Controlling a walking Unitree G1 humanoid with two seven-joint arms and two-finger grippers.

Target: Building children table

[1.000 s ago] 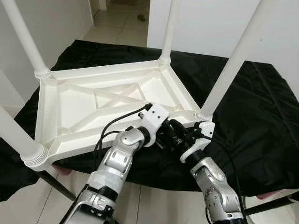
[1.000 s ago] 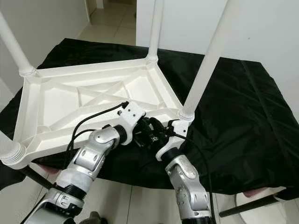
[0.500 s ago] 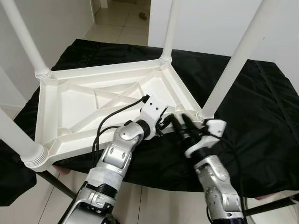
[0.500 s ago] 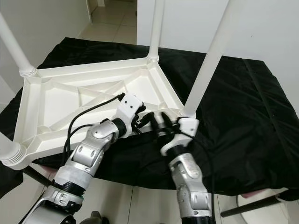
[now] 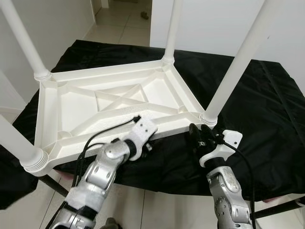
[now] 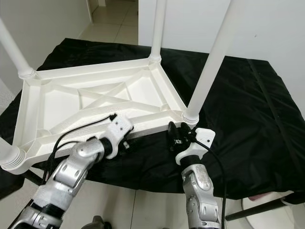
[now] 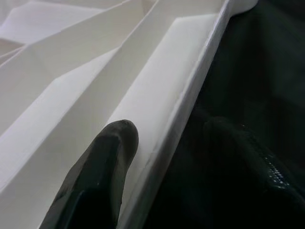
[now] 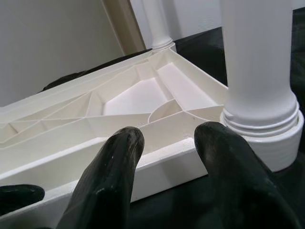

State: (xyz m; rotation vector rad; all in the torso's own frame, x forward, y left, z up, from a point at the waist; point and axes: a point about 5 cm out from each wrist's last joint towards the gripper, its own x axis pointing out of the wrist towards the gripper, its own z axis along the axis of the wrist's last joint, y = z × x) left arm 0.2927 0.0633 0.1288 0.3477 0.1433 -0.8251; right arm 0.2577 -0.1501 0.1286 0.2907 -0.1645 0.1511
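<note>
A white plastic children's table (image 5: 109,102) lies upside down on a black cloth (image 5: 267,109), its legs pointing up. My left gripper (image 5: 148,144) is at the table's near rim (image 5: 167,130). In the left wrist view it is open (image 7: 169,129), with one finger inside the rim and the other outside over the cloth. My right gripper (image 5: 196,134) hovers just in front of the near-right corner, beside the leg (image 5: 238,62). It is open (image 8: 171,133), empty, and points at the rim next to the leg's socket (image 8: 259,119).
The cloth covers a raised surface whose front edge runs just under my arms, with tiled floor (image 5: 157,210) below. A dark support leg (image 5: 55,187) slants down at the near left. White walls stand behind, and a doorway (image 5: 124,14) opens at the back.
The two grippers were bunched together at the near rim a second ago. The left has drawn back left along the rim, and the right has shifted right toward the corner leg.
</note>
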